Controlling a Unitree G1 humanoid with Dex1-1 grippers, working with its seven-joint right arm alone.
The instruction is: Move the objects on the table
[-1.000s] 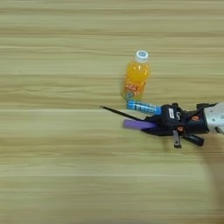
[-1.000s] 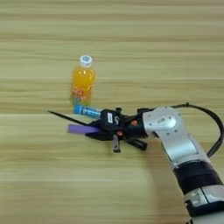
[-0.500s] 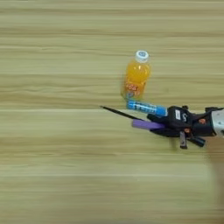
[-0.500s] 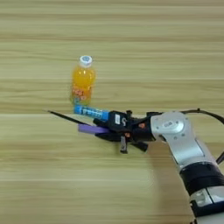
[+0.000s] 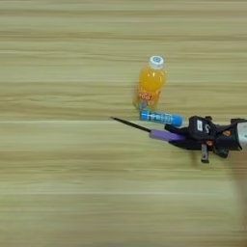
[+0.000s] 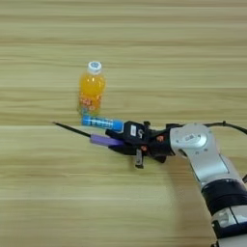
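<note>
Right eye view shows the most of the arm: the silver forearm (image 6: pixel 200 149) comes up from the bottom right corner, bends, and reaches leftward, low over the bench (image 6: pixel 120 202). At its end the black gripper (image 6: pixel 116 139) slants down toward the table, its fingers (image 6: pixel 118 133) pointing to the robot's left. The purple cylinder (image 6: pixel 105 141) lies on its side with its right end between the fingers, which sit narrow around it and look to be holding it, though the contact itself is hard to make out from up here. Just above the cylinder, the short blue tube (image 6: pixel 99 122) also lies on its side, tilted slightly down to the right, with its right end right by the upper finger; I cannot tell whether they touch. The thin black pen (image 6: pixel 72 129) stretches out to the left from under the cylinder's left end, slanting up and away. The orange juice bottle (image 6: pixel 91 93) with its white cap stands upright just behind the tube, its base near the tube's left end. Left eye view gives the same cluster further right, with only the gripper (image 5: pixel 179 135) and a sliver of the forearm at the edge.
</note>
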